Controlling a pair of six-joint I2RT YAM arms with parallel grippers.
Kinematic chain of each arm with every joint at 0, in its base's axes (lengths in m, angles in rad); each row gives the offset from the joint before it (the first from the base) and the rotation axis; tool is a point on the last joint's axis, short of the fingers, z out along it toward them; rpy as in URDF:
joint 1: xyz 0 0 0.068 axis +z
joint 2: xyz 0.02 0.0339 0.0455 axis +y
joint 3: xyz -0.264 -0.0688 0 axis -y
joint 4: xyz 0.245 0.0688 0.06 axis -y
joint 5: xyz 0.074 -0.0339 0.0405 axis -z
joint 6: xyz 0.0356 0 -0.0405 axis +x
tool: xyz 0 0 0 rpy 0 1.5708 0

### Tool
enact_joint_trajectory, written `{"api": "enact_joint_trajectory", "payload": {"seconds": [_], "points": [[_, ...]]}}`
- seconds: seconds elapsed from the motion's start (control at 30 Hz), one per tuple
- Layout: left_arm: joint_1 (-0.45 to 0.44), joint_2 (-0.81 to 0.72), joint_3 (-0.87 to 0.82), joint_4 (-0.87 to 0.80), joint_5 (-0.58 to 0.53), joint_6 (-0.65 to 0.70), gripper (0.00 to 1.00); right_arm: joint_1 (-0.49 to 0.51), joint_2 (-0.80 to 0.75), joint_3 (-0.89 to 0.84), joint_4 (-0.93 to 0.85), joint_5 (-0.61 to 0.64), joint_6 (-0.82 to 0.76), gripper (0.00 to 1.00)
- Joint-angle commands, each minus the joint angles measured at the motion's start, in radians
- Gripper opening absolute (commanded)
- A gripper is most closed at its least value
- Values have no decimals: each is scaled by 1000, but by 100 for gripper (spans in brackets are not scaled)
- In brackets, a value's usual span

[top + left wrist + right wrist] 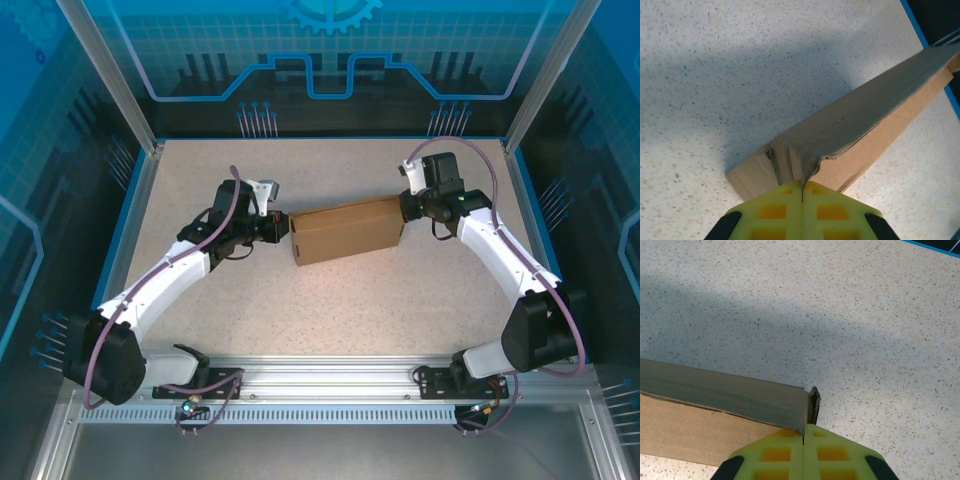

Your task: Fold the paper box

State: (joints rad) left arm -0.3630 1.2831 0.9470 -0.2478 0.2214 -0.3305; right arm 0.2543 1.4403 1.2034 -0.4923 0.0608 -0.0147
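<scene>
The paper box [345, 230] is a brown cardboard mailer, folded up and held up over the middle of the speckled table. My left gripper [287, 226] is at its left end. In the left wrist view the yellow fingers [775, 210] are pressed together with the crumpled end edge of the paper box [865, 125] pinched at their tips. My right gripper [403, 210] is at the box's right end. In the right wrist view its fingers [832, 452] are shut on the corner edge of the paper box [730, 395].
The table [330, 300] has a raised blue rim [120, 240] on its sides and back. Aluminium posts [110, 75] stand at the back corners. A metal rail [330, 378] with both arm bases runs along the near edge.
</scene>
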Motion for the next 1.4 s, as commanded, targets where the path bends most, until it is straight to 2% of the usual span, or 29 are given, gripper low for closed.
{"api": "enact_joint_trajectory", "payload": {"seconds": [0.0, 0.3, 0.63, 1.37], "points": [[-12, -27, -24, 84, 36, -146, 2, -2, 11, -21, -28, -19, 14, 2], [-13, -31, -62, 121, 45, -247, 2, -1, 0, -39, -22, -9, 12, 2], [-12, -34, -136, 244, 71, -379, 3, -1, -6, -52, -14, -9, 13, 2], [-2, -55, -193, 332, 73, -518, 0, 0, -14, -79, -2, -7, 14, 2]]}}
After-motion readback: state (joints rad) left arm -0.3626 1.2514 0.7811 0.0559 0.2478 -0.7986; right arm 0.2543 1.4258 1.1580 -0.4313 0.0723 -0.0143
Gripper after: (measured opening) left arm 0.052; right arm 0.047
